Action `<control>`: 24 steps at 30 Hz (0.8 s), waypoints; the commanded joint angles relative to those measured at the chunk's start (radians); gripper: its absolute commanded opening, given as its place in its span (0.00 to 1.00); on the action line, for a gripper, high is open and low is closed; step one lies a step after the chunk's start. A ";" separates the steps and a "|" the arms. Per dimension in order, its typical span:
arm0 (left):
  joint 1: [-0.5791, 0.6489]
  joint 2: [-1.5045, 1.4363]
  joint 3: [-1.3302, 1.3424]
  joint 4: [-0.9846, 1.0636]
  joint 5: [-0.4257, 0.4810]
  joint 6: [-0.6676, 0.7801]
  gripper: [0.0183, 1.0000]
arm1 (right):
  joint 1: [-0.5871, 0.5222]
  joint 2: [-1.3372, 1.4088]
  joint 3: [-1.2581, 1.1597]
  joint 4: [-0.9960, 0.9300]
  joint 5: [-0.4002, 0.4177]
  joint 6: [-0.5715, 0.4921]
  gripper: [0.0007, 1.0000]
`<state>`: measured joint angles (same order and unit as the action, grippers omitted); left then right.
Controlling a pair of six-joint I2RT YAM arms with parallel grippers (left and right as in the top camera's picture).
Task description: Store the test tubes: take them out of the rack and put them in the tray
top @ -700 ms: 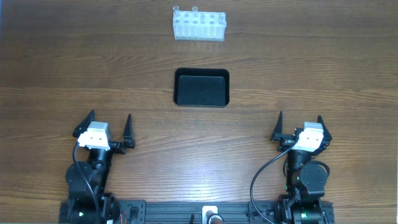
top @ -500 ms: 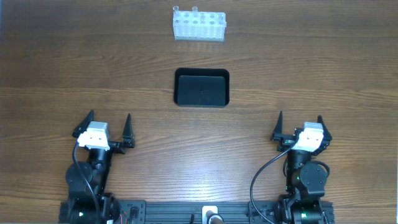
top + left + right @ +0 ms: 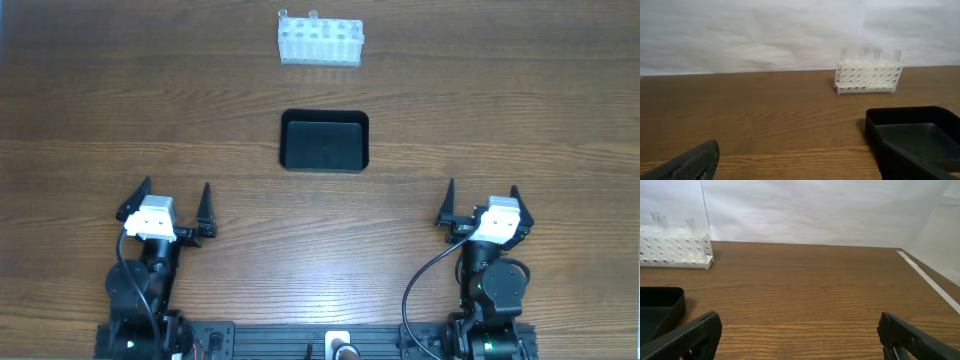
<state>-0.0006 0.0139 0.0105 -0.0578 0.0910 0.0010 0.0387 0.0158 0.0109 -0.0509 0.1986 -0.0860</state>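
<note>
1. Evidently nothing is stored yet: the test tubes [image 3: 283,15] stand in the rack [image 3: 320,45] by the tabletop's far edge, and the tray [image 3: 325,165] at mid-table is empty.
2. Left gripper [image 3: 177,184] and right gripper [image 3: 483,186] gape wide near the tabletop's near edge, holding nothing.

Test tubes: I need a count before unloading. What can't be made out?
Test tubes: clear and too small in the top view to count; the rack hides their lower parts.
Right wrist view: rack cut off by the edge.
Left wrist view: tray cut off by the edge.
</note>
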 commanded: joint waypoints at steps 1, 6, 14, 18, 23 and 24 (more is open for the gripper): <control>-0.004 -0.003 -0.005 0.070 0.015 0.014 1.00 | -0.008 -0.011 -0.006 -0.002 0.012 -0.005 0.99; -0.004 0.094 -0.004 0.266 0.025 0.006 1.00 | -0.008 -0.011 -0.006 -0.002 0.012 -0.005 0.99; -0.004 0.491 0.151 0.545 0.065 -0.048 1.00 | -0.008 -0.011 -0.006 -0.002 0.012 -0.005 0.99; -0.008 0.735 0.343 0.539 0.074 -0.102 1.00 | -0.008 -0.011 -0.006 -0.002 0.012 -0.005 0.99; -0.056 1.009 0.577 0.500 0.071 -0.118 1.00 | -0.008 -0.011 -0.006 -0.002 0.012 -0.005 0.99; -0.069 1.059 0.618 0.495 0.068 -0.118 1.00 | -0.008 -0.011 -0.006 -0.002 0.012 -0.005 0.99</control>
<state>-0.0341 0.9401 0.5083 0.4507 0.1467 -0.0929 0.0376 0.0158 0.0109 -0.0513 0.1986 -0.0864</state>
